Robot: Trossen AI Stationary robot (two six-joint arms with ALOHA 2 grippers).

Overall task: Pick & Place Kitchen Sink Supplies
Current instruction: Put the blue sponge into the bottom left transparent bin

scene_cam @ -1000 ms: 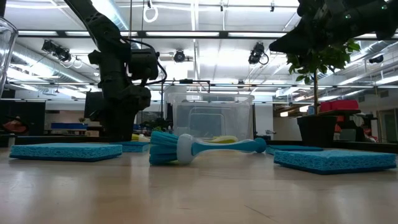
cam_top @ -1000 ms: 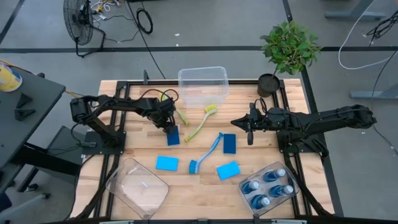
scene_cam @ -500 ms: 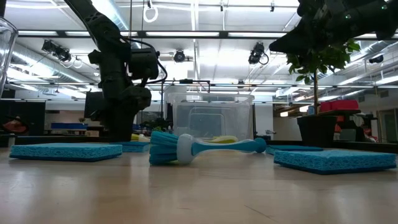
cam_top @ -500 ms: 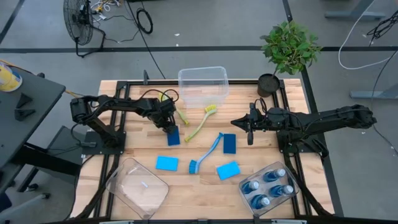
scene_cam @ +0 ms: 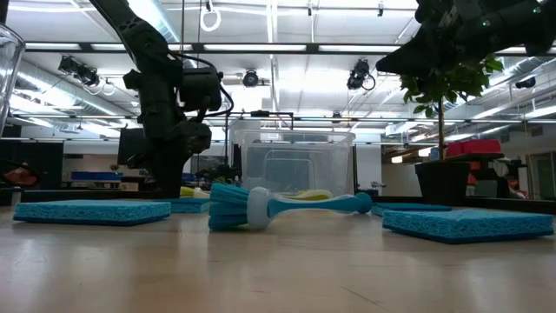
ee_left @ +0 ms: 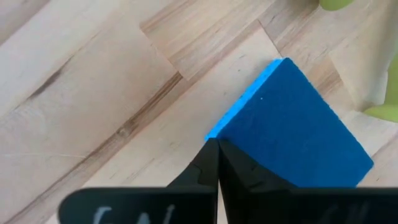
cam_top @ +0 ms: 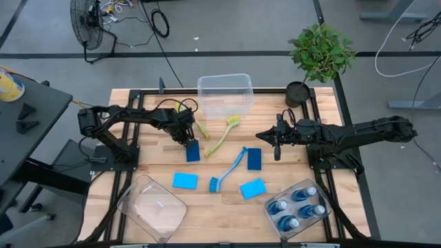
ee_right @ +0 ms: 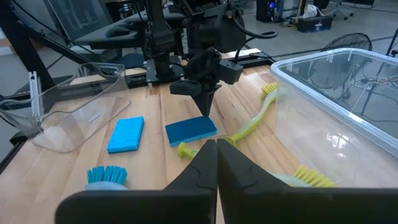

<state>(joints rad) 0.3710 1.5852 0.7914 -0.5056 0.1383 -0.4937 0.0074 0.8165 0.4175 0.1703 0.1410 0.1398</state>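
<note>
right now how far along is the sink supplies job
Done: four soap bottles sit in a clear bin. In hand: left claw is shut at the edge of a dark blue sponge, grip unclear. Left: the other sponges and three brushes lie on the table. Right claw waits, shut.

Bin cut by low view's edge, far sponge behind arm
</note>
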